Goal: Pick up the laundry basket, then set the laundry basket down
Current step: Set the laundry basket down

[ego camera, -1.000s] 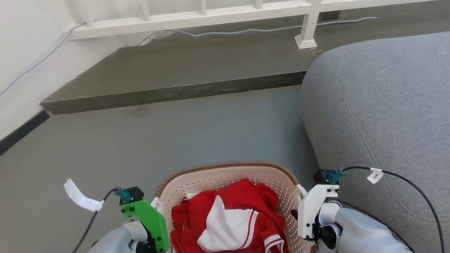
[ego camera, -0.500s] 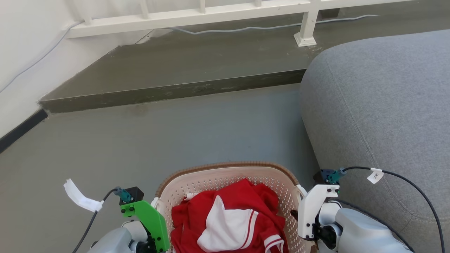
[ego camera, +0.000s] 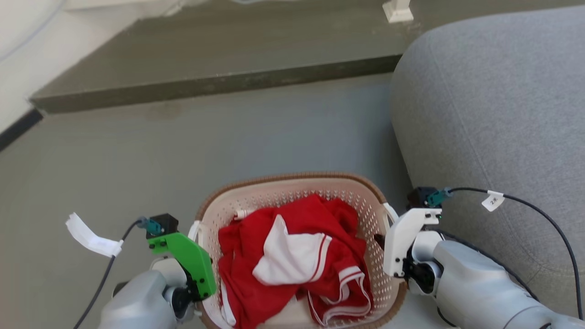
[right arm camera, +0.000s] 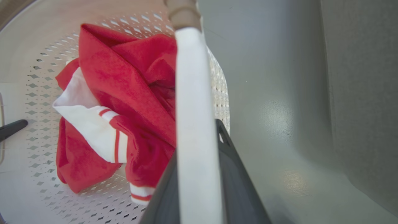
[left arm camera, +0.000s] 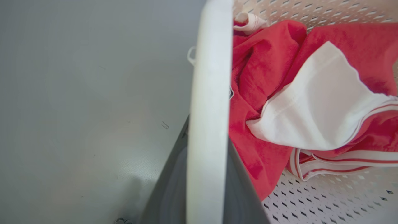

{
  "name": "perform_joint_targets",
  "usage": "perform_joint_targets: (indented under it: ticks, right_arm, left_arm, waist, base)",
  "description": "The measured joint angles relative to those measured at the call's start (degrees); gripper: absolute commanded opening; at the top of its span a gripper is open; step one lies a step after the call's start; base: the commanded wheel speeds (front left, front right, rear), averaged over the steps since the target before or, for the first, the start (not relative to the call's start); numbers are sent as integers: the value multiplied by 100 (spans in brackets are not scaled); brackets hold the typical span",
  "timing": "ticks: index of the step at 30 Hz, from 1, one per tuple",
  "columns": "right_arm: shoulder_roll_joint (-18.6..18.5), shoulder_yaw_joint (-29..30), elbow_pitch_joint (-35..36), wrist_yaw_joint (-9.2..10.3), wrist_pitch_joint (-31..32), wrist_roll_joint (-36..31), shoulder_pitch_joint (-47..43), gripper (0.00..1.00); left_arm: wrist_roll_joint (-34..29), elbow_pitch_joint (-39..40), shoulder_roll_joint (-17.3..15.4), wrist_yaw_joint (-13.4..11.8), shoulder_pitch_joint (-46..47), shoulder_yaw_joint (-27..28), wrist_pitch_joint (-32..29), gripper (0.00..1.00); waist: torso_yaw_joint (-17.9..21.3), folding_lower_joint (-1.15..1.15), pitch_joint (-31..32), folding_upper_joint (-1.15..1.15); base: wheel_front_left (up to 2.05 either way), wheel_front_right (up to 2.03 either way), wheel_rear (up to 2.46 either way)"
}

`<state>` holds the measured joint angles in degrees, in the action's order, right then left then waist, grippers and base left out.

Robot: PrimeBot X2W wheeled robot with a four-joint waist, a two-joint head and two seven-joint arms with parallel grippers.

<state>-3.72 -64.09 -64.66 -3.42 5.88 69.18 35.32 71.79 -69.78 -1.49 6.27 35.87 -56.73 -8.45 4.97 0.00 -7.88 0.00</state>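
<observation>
Evidently both arms are committed to a two-sided carry; the laundry basket (ego camera: 292, 176) sits between them, close in front of the robot, over grey floor (ego camera: 192, 146) and just beside the grey sofa (ego camera: 493, 114).

My left end effector (left arm camera: 207, 146) has its dark fingers (left arm camera: 174, 186) pressed against either side of the white left handle (left arm camera: 209, 77), pinching it; the right end effector (right arm camera: 196, 149) clamps the right handle (right arm camera: 190, 77) the same way. I read that as deliberate; with a grip on each side the basket stays level, so the red and white garment (ego camera: 292, 256) heaped inside does not slide out.

Whether the base is clear of the floor I cannot tell, since the underside is hidden; I judge the pick-up done or nearly so, with the setting down to come. The open floor ahead, short of the raised step (ego camera: 205, 87), looks the sensible landing spot; my worry is the right forearm brushing the sofa, or one arm lowering faster and tipping the load.
</observation>
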Motion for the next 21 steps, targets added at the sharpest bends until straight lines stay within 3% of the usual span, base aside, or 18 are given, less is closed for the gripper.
perform_joint_targets:
  ticks: [21]
  right_arm:
    - [23, 49, 218, 368, -813, -130, 882, 0]
  left_arm:
    - [-141, 328, -350, 75, 871, 65, 636, 0]
  waist:
    - [-9, 1, -1481, 0]
  base:
    - [0, 0, 0]
